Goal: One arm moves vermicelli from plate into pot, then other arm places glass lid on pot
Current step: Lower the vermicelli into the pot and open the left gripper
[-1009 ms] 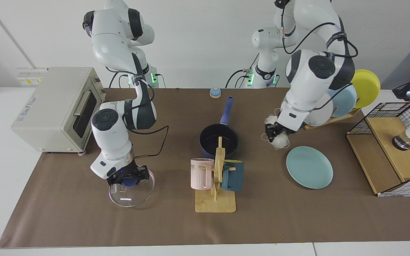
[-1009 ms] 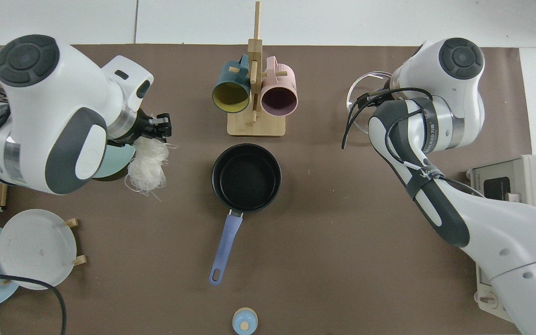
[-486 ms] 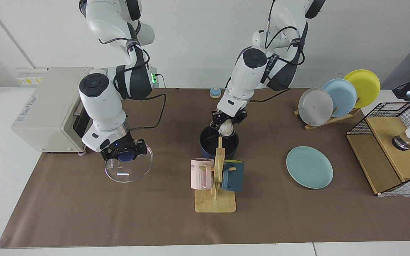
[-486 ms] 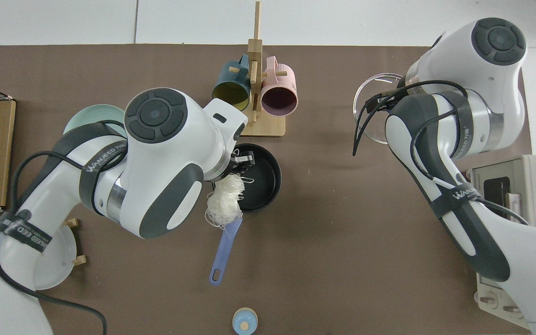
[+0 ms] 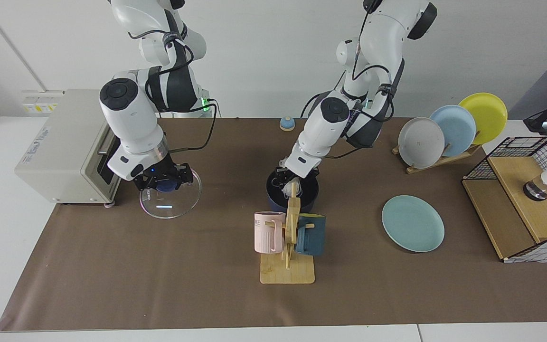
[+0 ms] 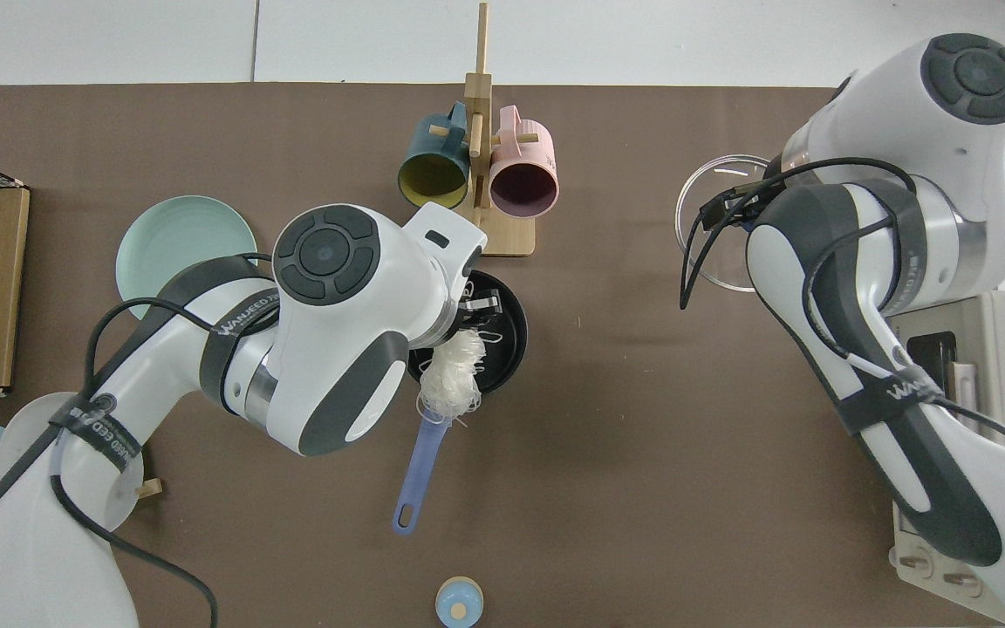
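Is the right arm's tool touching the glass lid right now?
Touching. In the facing view the right tool is closed around the blue knob of the glass lid, carrying it tilted above the table.

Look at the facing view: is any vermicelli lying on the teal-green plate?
No. The plate lies bare on the table, while the vermicelli hangs from the left gripper at the pot.

1. Teal-green plate [image 5: 412,223] on brown-covered bench [image 5: 159,275].
2. Dark blue pot [image 5: 307,199], black inside; white vermicelli [image 6: 454,379].
3. Clear glass lid [image 5: 171,202], blue knob.
4. Pink mug [image 5: 268,232], dark teal mug [image 5: 311,235].
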